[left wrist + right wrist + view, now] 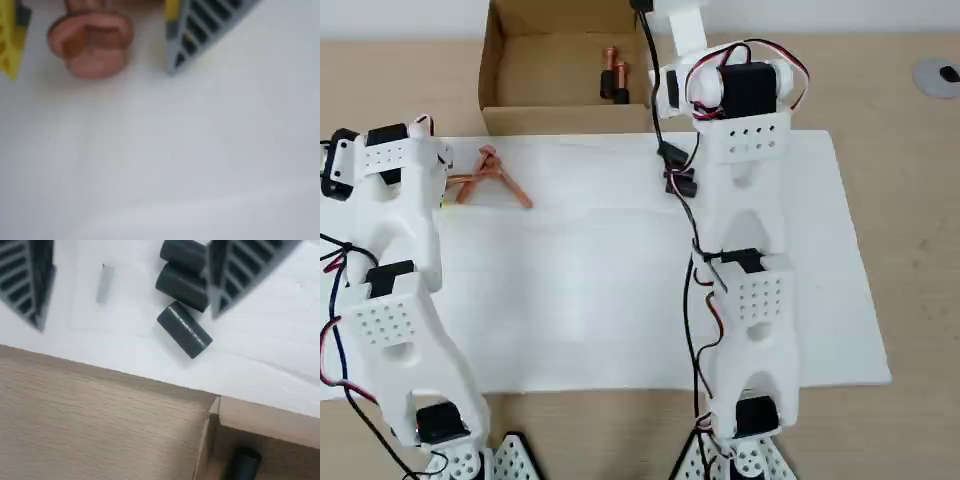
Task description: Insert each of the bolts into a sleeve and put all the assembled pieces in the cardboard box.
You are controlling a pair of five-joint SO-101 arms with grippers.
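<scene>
- Leftmost, the left arm stands along the left edge of the white mat that covers the middle of the wooden surface.
- Its left fingers are spread apart, one yellow and one grey and ribbed, low over the mat. The round head of a copper bolt lies between them with a gap on each side, so they grip nothing.
- Just beside that arm's tip, a small cluster of loose copper bolts lies crossed on the mat's far left corner, close below the box.
- Beyond the mat's far edge sits the open cardboard box. Two assembled pieces, copper bolts pushed into black sleeves, lie side by side on its floor near its right wall.
- Right of the box's near corner, three dark sleeves lie on the mat. Two are touching along their sides, and the third is just beside them at an angle.
- Above them hang the right fingers, wide open and holding nothing; the sleeves lie between them, close to one finger and well apart from the other.
- The right arm runs up the mat's right half, with its cables trailing along its left side.
- Farthest right, a grey disc rests on the bare surface near the edge.
</scene>
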